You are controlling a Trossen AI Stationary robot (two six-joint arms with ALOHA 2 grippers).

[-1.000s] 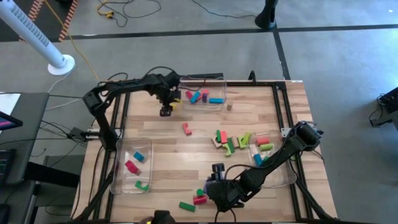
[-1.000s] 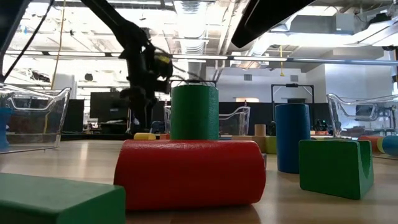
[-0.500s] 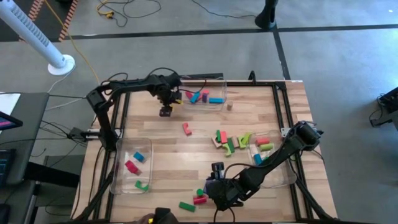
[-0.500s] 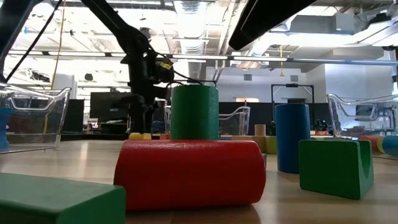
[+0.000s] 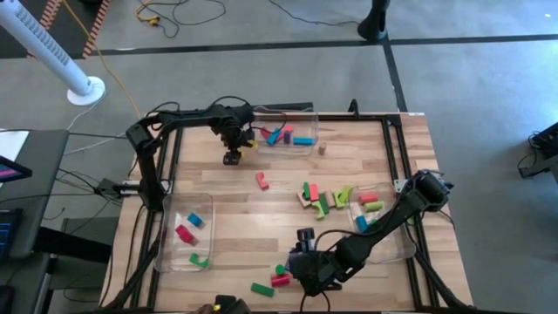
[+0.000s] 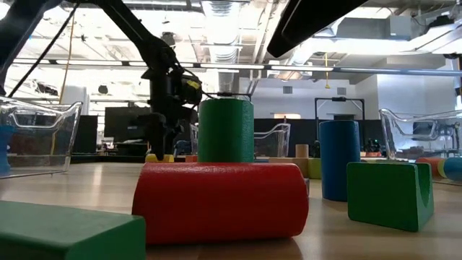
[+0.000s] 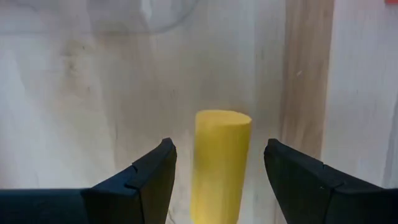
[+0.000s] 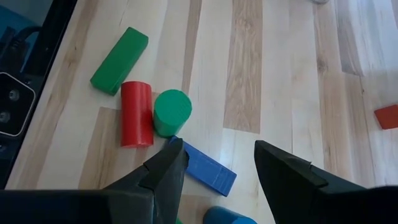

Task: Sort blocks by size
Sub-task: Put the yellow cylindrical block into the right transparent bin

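A yellow cylinder block (image 7: 221, 162) lies on its side on the table near the far clear bin (image 5: 307, 112). My left gripper (image 7: 217, 149) is open, low over it, with one finger on each side and a gap to each. In the high view my left gripper (image 5: 232, 158) covers the block. My right gripper (image 8: 217, 152) is open and empty near the table's front edge (image 5: 304, 239). It hangs above a blue bar (image 8: 202, 167), a green cylinder (image 8: 172, 112), a red cylinder (image 8: 136, 113) and a green bar (image 8: 119, 60).
The far bin holds a few blocks (image 5: 281, 134). A left bin (image 5: 166, 234) and a right bin (image 5: 394, 249) hold others. A loose pile of blocks (image 5: 323, 196) lies mid-table, with a red block (image 5: 261, 180) and a small tan block (image 5: 322, 149) apart from it.
My left gripper has gone down toward the table and now stands around the yellow cylinder, which has not moved.
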